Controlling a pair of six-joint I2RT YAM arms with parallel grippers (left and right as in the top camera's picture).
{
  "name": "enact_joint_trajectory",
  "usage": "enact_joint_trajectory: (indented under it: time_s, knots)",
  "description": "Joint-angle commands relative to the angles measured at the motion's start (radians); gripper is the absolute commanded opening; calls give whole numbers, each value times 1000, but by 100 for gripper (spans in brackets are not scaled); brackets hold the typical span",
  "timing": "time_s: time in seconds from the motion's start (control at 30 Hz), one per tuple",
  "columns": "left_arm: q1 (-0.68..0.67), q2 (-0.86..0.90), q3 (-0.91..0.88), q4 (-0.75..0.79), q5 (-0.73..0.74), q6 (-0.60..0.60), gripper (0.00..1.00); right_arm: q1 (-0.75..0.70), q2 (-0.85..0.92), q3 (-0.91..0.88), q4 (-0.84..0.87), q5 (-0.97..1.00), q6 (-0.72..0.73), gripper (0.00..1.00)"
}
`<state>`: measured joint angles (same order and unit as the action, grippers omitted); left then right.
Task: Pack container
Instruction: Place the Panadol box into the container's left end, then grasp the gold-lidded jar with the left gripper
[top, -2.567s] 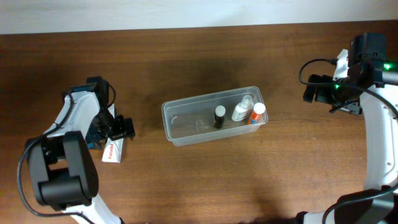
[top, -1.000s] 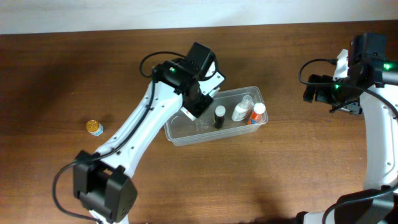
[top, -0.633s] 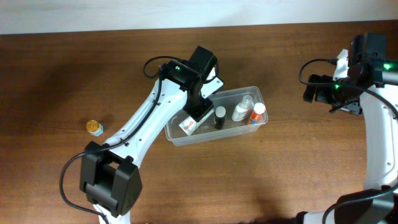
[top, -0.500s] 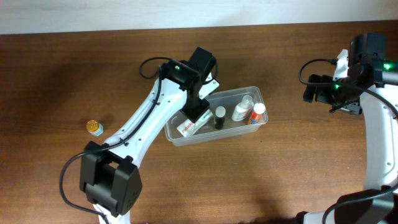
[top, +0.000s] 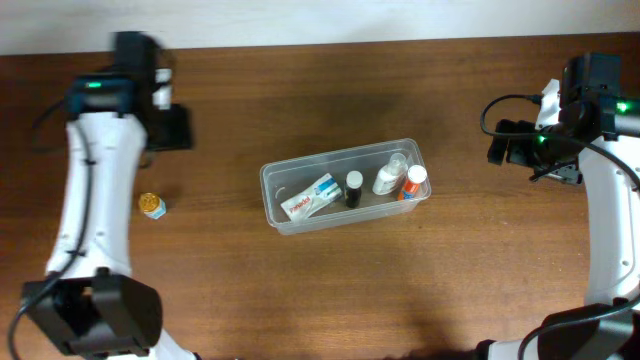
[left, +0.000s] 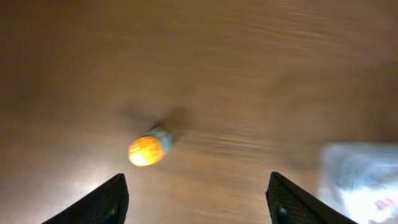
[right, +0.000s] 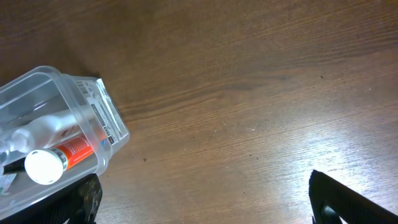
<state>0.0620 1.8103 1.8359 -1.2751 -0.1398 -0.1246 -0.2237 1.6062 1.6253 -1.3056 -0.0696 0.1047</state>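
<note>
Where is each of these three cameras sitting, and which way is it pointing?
Overhead: above the table, facing straight down; left arm and right arm show, container central.
Left wrist: on the left arm, facing down at the orange-capped jar; open left gripper along the bottom.
Right wrist: on the right arm, facing down at the container's end; open right gripper along the bottom.
Shared: overhead and left wrist both show the jar; all three show the container.

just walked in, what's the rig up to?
Packing the container: it holds a white tube, a white-capped black bottle, a clear bottle and an orange tube. The left gripper hangs open and empty near a small yellow-capped jar lying on the table. The right gripper is open, off to the container's right.
</note>
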Motion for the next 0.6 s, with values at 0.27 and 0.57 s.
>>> enact_joint_trajectory:
  time_s: [0.27, 0.57]
  knots:
    - [227, 220, -166, 51, 126, -66, 76, -6, 4, -6, 3, 2, 0, 98]
    - [227, 354, -209, 53, 123, -65, 75, -6, 4, -6, 0, 2, 0, 98]
